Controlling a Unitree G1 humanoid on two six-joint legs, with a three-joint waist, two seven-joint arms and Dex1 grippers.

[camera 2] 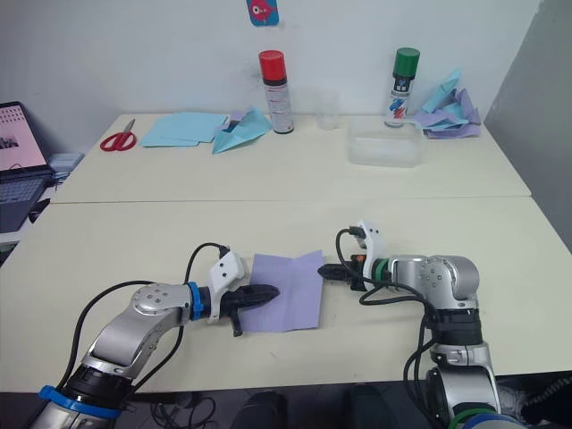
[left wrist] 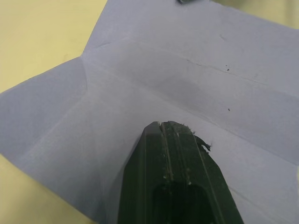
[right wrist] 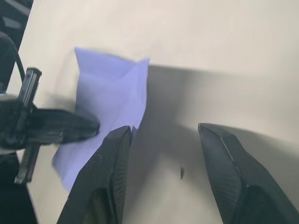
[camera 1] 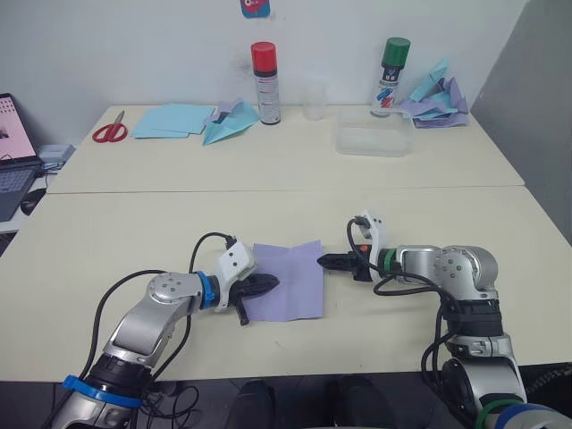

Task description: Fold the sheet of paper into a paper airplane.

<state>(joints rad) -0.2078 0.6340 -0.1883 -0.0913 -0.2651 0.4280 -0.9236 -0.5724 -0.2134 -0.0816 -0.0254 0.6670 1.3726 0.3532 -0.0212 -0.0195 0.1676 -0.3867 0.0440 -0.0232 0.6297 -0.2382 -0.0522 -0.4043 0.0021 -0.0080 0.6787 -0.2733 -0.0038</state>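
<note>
- The left gripper has its two black fingers closed together, tips pressed down on the left part of the sheet of paper; in the left wrist view the joined tips lie flat on the lavender surface, and nothing is pinched between them.
- The right gripper sits at the sheet's right edge. In the right wrist view its fingers are spread wide apart with bare table between them, one tip just at the paper's edge; it has hold of nothing.
- The sheet lies flat on the near table, between the two grippers, close to the robot's edge of the tabletop. It is a rectangle with a centre crease running across it and fainter diagonal crease lines towards one end, which rises in two shallow peaks.
- Judging from this, the task is at an early stage: creasing has begun, but no pointed nose or wings are formed, so corner folds and all later folds remain.
- Farther back on the other table: red scissors, pale blue sheets, a pale blue paper plane, a red-capped spray can, a clear plastic box, a green-capped spray can and a heap of blue and purple paper planes.
- A laptop stands at the far left.
</note>
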